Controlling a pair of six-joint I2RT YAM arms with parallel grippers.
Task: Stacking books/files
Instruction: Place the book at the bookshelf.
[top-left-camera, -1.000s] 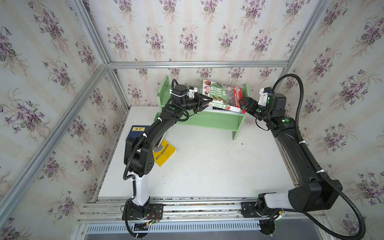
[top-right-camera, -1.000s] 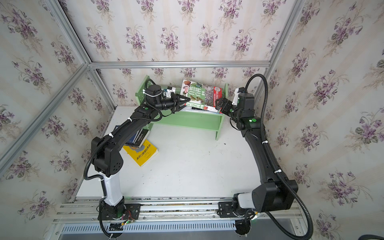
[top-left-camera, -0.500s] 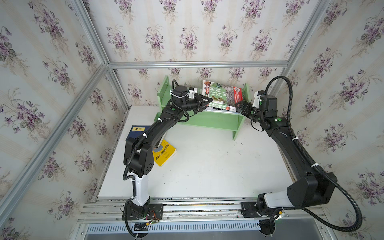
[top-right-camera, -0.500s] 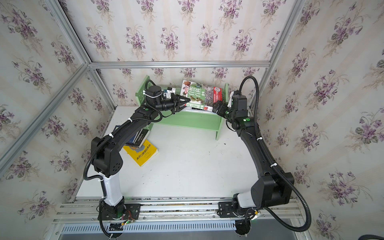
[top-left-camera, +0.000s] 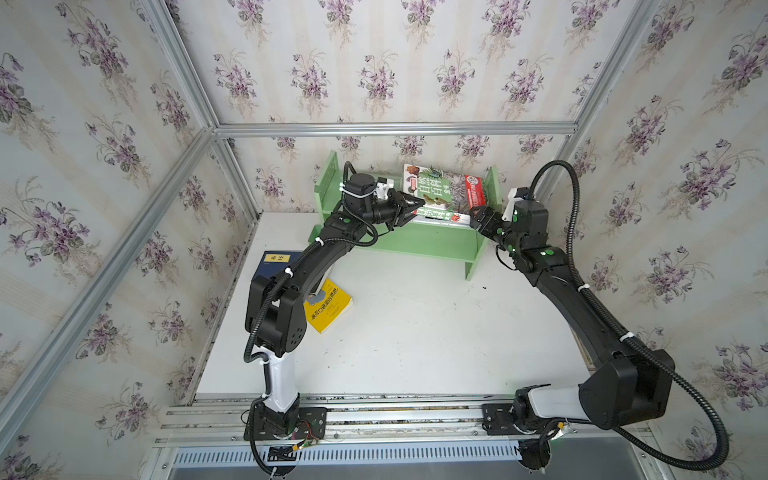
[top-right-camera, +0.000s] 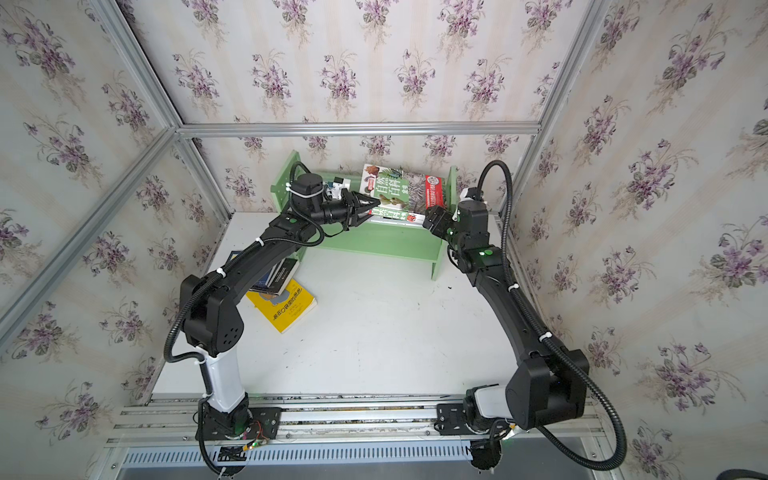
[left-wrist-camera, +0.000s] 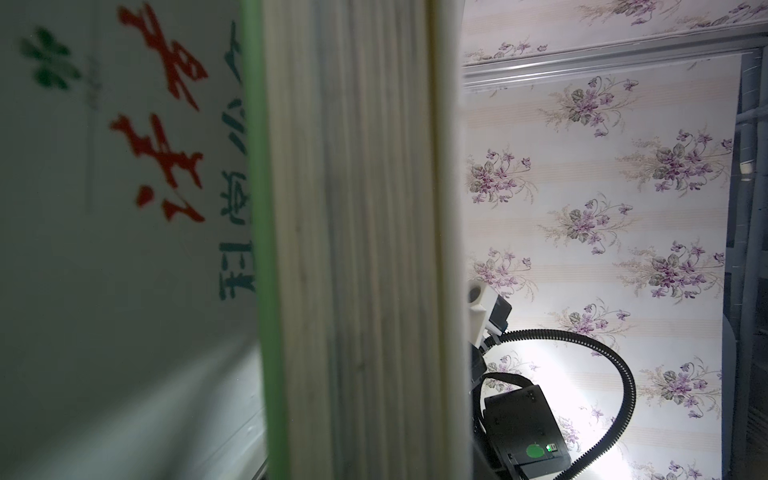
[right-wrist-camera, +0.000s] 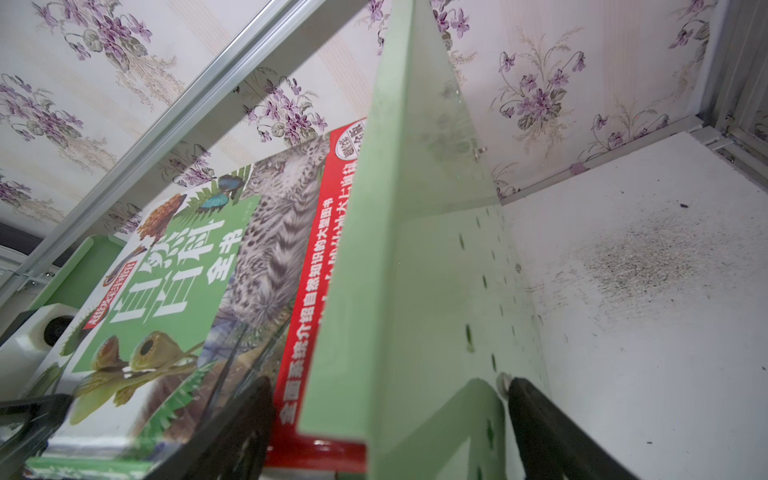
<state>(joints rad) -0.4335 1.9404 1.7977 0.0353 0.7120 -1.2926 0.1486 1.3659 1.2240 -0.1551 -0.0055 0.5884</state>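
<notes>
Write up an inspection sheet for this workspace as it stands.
Surface: white table, with dark specks by the right leg of the green shelf.
Job's things: nature book leans tilted on the shelf; yellow book and navy book lie on the table, partly hidden by the left arm.
Clutter: nothing seen.
Grippers: left gripper has the nature book's left edge between its jaws, grip unclear; right gripper is open, straddling the shelf's right panel.
Cables: black conduit loops above the right arm; loose wires at the left base.
Surroundings: floral wallpaper, aluminium frame.
</notes>
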